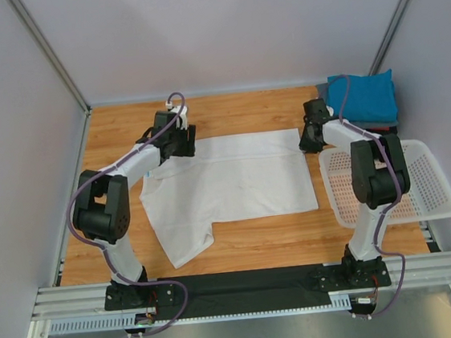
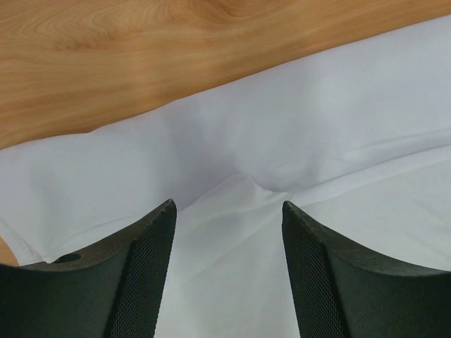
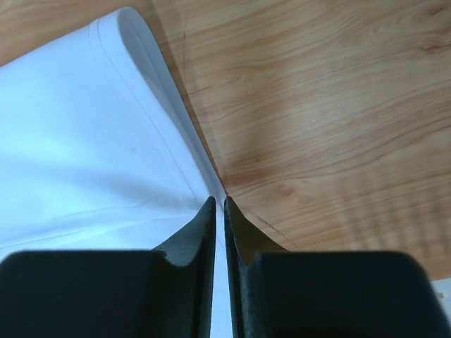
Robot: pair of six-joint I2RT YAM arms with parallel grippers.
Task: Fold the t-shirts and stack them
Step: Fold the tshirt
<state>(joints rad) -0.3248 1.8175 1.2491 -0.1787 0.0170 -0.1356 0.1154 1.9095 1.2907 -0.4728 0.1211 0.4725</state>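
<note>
A white t-shirt [image 1: 227, 181] lies spread on the wooden table, with a sleeve pointing toward the near left. My left gripper [image 1: 176, 146] is at its far left corner. In the left wrist view the left gripper [image 2: 227, 204] stands open, its fingers straddling a small raised crease of the white t-shirt [image 2: 317, 127]. My right gripper [image 1: 310, 140] is at the shirt's far right corner. In the right wrist view the right gripper [image 3: 218, 201] is shut on the hemmed edge of the white t-shirt [image 3: 84, 127], with a thin strip of cloth showing between its fingers. A folded teal t-shirt [image 1: 363, 96] tops a pile at the far right.
A white mesh basket [image 1: 433, 187] sits at the right edge of the table [image 1: 257, 242], just beside the right arm. Darker folded cloth [image 1: 383, 128] shows under the teal shirt. Grey walls enclose the table on three sides.
</note>
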